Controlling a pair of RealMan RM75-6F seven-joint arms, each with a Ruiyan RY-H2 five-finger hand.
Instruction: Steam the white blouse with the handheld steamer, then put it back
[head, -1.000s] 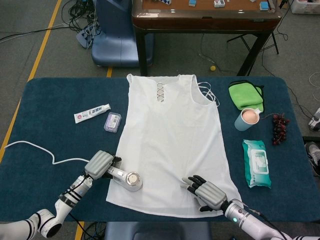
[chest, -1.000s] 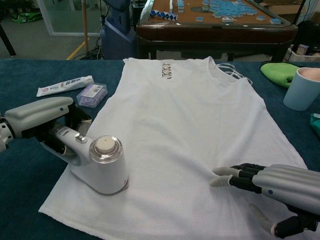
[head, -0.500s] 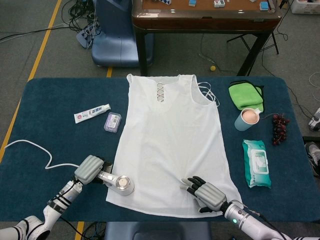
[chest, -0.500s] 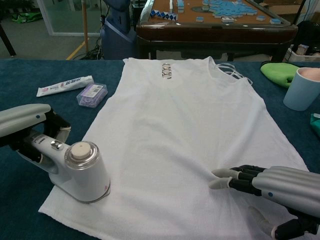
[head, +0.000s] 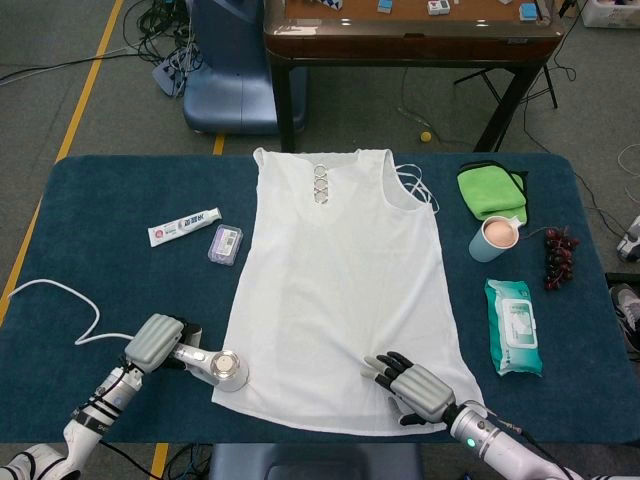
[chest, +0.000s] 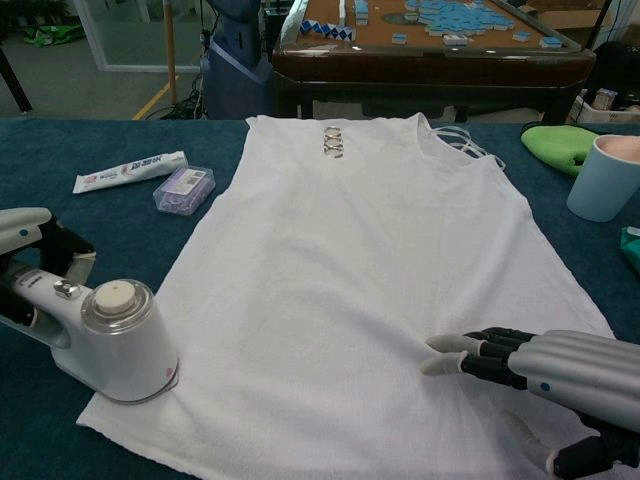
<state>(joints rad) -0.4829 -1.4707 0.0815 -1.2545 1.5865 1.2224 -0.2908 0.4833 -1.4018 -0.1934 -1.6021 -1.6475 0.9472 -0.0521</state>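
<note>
Gripping the handheld steamer (head: 222, 369) at the white blouse's (head: 345, 280) lower-left hem, the left hand (head: 155, 341) is wrapping its handle — right hand (head: 415, 388) is pressing spread fingers (chest: 462, 347) flat on the hem; cup (head: 494, 238) is holding something pinkish.

I see the table (head: 90, 200), dark blue top. White blouse (head: 340, 280) flat in the middle. To its left: toothpaste tube (head: 184, 227), small purple box (head: 225, 245), white cord (head: 60, 300). To its right: green cloth (head: 492, 188), cup (head: 496, 238), grapes (head: 559, 256), wipes pack (head: 514, 327).
</note>
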